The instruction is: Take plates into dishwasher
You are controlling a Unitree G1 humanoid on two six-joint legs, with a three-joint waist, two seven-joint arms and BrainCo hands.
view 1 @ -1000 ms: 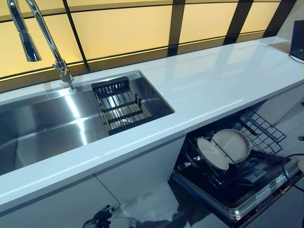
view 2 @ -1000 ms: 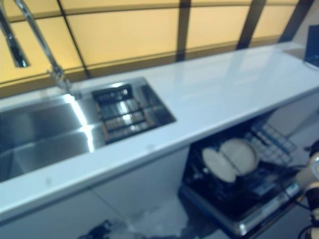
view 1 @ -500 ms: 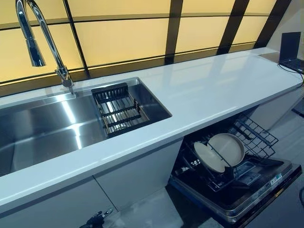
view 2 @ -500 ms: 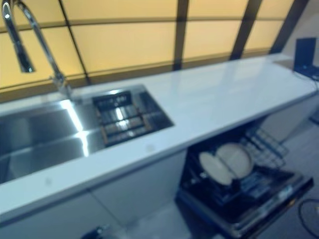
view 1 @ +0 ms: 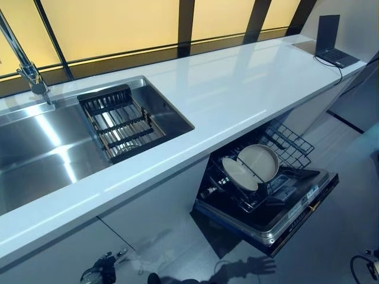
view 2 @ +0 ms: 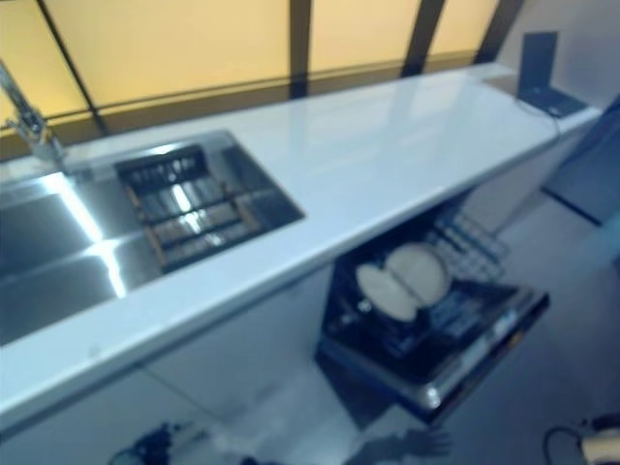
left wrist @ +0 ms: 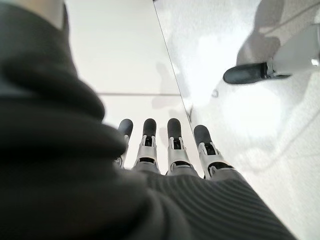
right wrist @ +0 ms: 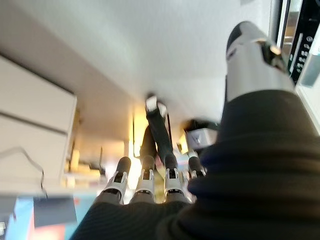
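Left robot hand (left wrist: 170,150) and right robot hand (right wrist: 150,182) straight-fingered, empty, hanging low; plates (view 1: 249,165) racked in dishwasher (view 1: 278,219).

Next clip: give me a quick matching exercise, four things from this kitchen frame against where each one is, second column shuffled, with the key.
Things:
1. plates
2. rack
3. laptop
4. faucet

Places:
A. far end of the counter
B. behind the sink, at its back edge
C. standing in the open dishwasher
D. inside the sink, at its end nearest the dishwasher

Pairs: 1-C, 2-D, 3-A, 4-B
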